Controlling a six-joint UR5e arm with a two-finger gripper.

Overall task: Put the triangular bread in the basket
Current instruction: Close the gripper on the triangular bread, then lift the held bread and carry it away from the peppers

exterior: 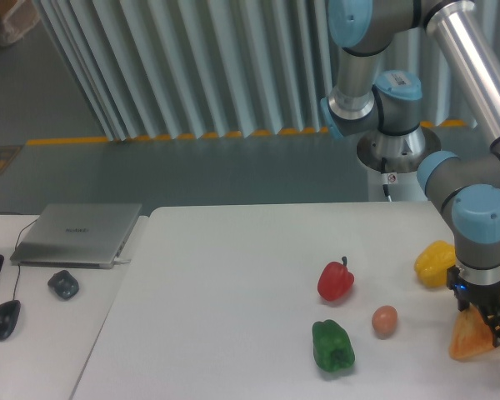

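I'm holding black two-finger claw [490, 323] down over golden-orange triangular bread wedge [469, 341], lying at right edge of white surface [233, 283]; can't tell if fingers are clamped. Risk I'm seeing: off-centre grip tipping wedge, knocking rounded yellow pepper [435, 262] nearby

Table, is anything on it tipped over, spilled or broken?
Nothing stands out. The bread lies at the right edge under the end effector; the peppers and egg sit whole and apart. No basket shows.
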